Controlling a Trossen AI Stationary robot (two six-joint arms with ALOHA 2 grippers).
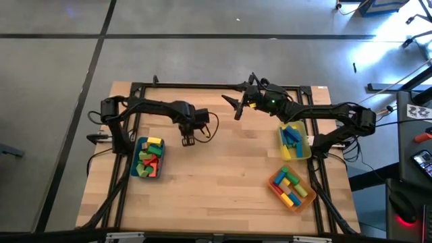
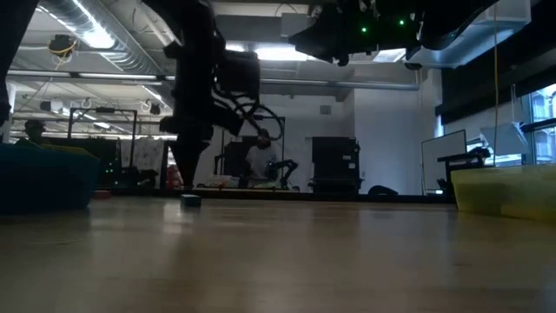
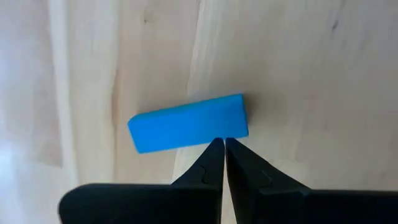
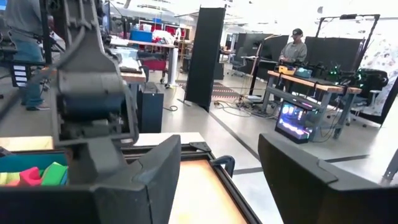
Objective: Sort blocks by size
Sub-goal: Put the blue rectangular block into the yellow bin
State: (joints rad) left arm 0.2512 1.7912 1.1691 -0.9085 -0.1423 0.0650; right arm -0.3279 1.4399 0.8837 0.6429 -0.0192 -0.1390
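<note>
A blue bar block lies flat on the wooden table; in the low view it shows as a small blue block. My left gripper points straight down over it, shut. In the low view its tips hang a little above the block. From above, the left gripper stands just right of the teal tray and hides the block. My right gripper is held level and high near the table's far edge, open and with nothing between its fingers.
The teal tray at the left holds several red, green and yellow blocks. A yellow tray at the right holds blue blocks. An orange tray at the near right holds mixed blocks. Bare wood lies between the trays. People stand in the room beyond.
</note>
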